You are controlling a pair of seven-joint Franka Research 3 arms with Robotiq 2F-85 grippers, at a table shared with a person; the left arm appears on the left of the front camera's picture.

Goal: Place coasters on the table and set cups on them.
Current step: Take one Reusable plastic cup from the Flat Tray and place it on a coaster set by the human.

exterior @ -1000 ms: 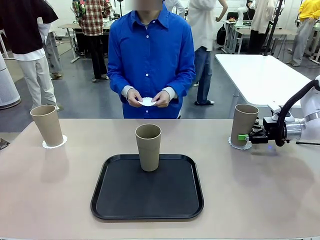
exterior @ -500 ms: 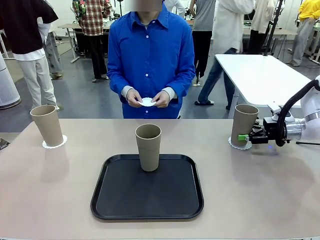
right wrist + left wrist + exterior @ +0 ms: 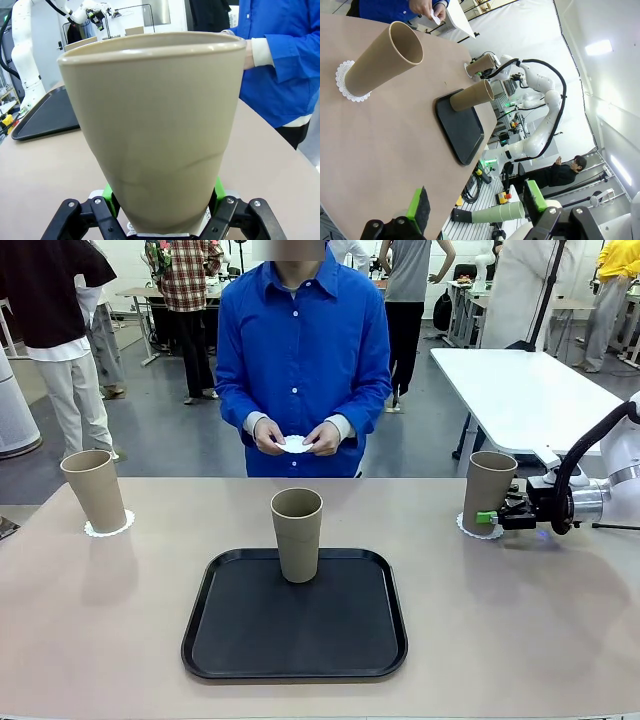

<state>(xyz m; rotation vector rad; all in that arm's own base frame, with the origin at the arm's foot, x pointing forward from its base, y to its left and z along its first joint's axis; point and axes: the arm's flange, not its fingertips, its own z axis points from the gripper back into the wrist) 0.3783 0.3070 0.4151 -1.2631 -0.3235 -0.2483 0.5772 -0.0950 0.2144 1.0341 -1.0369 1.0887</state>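
Front view, contents from frame left to frame right. Bench (image 3: 520,630): beige-pink top spanning the lower half of the frame. Left cup (image 3: 94,490): tan, upright, near the left edge, standing on the left coaster (image 3: 112,530), whose lacy white rim shows around its base. Black tray (image 3: 250,640): centre foreground, flat on the bench. Middle cup (image 3: 297,535): upright on the far part of the tray, resting on its black surface. Right cup (image 3: 489,490): upright at frame right on the right coaster (image 3: 468,530). Right end effector (image 3: 490,516): enters from the right edge, held level just above the bench, closed on the base of the right cup, one green pad against the cup's lower wall. Person: blue shirt, top centre behind the bench, hands (image 3: 268,435) together at waist height, pinching the held coaster (image 3: 295,444). Right wrist view: right cup (image 3: 155,125) at centre, its base clamped between the green pads (image 3: 111,192) of the right end effector (image 3: 162,222); the tray (image 3: 45,117) lies at mid left. Left wrist view: left end effector (image 3: 476,205) at the bottom edge, fingers spread wide with nothing between them, well apart from the left cup (image 3: 382,62), upper left on its coaster (image 3: 342,82).
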